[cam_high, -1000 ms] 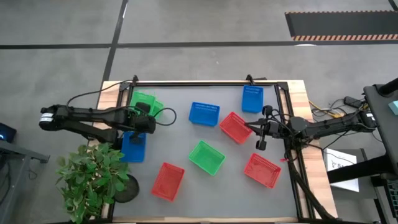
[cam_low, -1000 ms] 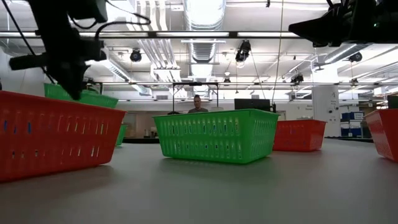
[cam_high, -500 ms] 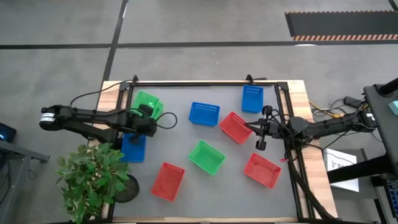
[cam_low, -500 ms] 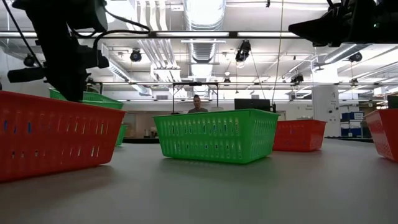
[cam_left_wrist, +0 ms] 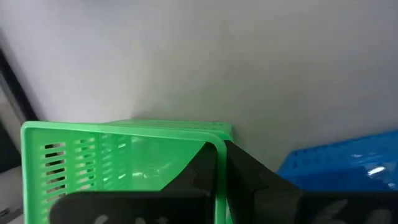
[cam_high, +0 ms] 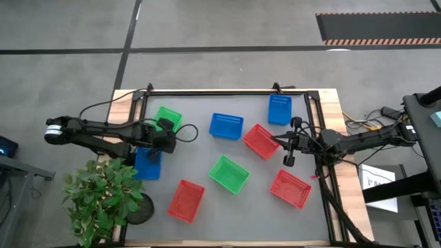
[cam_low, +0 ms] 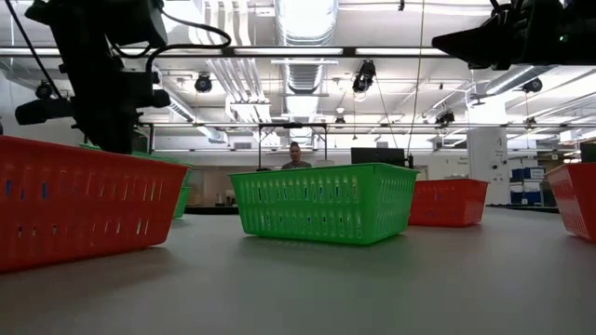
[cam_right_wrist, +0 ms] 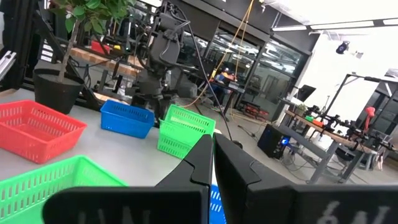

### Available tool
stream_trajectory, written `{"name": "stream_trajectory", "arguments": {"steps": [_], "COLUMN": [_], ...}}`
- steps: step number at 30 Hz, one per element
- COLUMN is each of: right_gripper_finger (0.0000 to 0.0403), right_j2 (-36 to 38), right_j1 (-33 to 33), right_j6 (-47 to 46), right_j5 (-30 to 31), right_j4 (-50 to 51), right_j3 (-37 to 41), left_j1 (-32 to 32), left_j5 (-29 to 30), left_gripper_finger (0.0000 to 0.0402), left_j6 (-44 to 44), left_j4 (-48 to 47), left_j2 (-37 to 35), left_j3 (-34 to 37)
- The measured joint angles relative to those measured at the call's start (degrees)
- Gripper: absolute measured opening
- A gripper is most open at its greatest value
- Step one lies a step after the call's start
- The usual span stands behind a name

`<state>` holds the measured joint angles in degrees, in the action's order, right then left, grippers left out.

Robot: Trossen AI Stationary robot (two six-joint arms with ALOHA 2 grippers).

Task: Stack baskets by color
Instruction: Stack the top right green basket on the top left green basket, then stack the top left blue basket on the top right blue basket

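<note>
Two green baskets (cam_high: 167,117) sit one in the other at the table's far left; the right wrist view shows the upper green basket (cam_right_wrist: 188,122) standing out of the lower green basket (cam_right_wrist: 176,146). My left gripper (cam_high: 167,127) is shut on the upper one. Other baskets rest on their bottoms: blue (cam_high: 226,125), blue (cam_high: 279,109), blue (cam_high: 148,164) under my left arm, red (cam_high: 261,140), red (cam_high: 186,200), red (cam_high: 290,187) and green (cam_high: 229,173). My right gripper (cam_high: 277,140) hangs shut above the table's right side, touching nothing. My left gripper pinches the upper green basket's wall just below its rim (cam_left_wrist: 216,142), near a corner, with one finger (cam_left_wrist: 200,167) inside the basket and the other finger (cam_left_wrist: 242,168) outside. The fingers come from above, slanting down. The basket sits upright inside the lower green basket.
A potted plant (cam_high: 103,196) stands at the table's near left corner. A black frame (cam_high: 227,91) runs along the table's far and side edges. Bare grey table (cam_high: 227,213) lies near the front edge, between the red baskets.
My left gripper has sunk with the green basket, staying shut on it. The basket, which stood askew and higher over the other green one, has come down and turned into line with it; in the low view it has dropped behind the red basket.
</note>
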<state>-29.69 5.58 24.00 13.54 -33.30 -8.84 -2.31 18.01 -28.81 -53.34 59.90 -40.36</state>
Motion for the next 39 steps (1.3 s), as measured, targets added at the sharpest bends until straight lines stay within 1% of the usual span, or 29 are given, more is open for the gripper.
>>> {"name": "stream_trajectory", "arguments": {"steps": [5, 12, 14, 18, 21, 26, 30, 33, 35, 39], "right_gripper_finger": [0.0009, 0.0009, 0.0009, 0.0009, 0.0009, 0.0009, 0.0009, 0.0009, 0.0009, 0.0009], "right_j2": [0.0, 0.0, 0.0, 0.0, 0.0, 0.0, 0.0, 0.0, 0.0, 0.0], "right_j1": [0.0, 0.0, 0.0, 0.0, 0.0, 0.0, 0.0, 0.0, 0.0, 0.0], "right_j6": [0.0, -0.7, -0.9, -1.0, -1.7, -3.1, -3.0, -3.1, -4.1, -6.6], "right_j5": [0.0, 0.0, 0.0, 0.0, 0.0, 0.0, 0.0, 0.0, 0.0, 0.0], "right_j4": [0.0, 0.0, 0.0, 0.0, 0.0, 0.2, 0.4, 0.4, 0.4, 1.6], "right_j3": [0.0, 0.0, 0.0, -0.1, -0.1, -0.1, -0.1, -0.1, -0.1, -0.1], "left_j1": [-0.2, -0.3, -0.3, -0.3, -0.3, -0.3, -0.3, -0.3, -0.3, -0.3], "left_j5": [1.1, 2.0, 2.3, 2.5, 4.3, 5.0, 5.0, 5.0, 5.0, 5.0], "left_gripper_finger": [0.0, 0.0005, 0.0017, 0.0048, 0.0069, 0.0089, 0.0091, 0.0091, 0.0092, 0.0091], "left_j6": [2.8, 4.1, 5.7, 6.0, 6.0, 7.5, 7.8, 10.7, 12.2, 12.2], "left_j4": [0.4, 0.9, 0.9, 0.9, 1.0, 1.9, 2.0, 1.9, 1.9, 2.1], "left_j2": [0.0, 0.0, 0.0, 0.0, 0.0, 0.0, 0.0, 0.0, 0.0, -0.1], "left_j3": [0.0, 0.0, 0.0, 0.0, 0.1, -0.4, -1.2, -2.9, -3.9, -4.9]}}
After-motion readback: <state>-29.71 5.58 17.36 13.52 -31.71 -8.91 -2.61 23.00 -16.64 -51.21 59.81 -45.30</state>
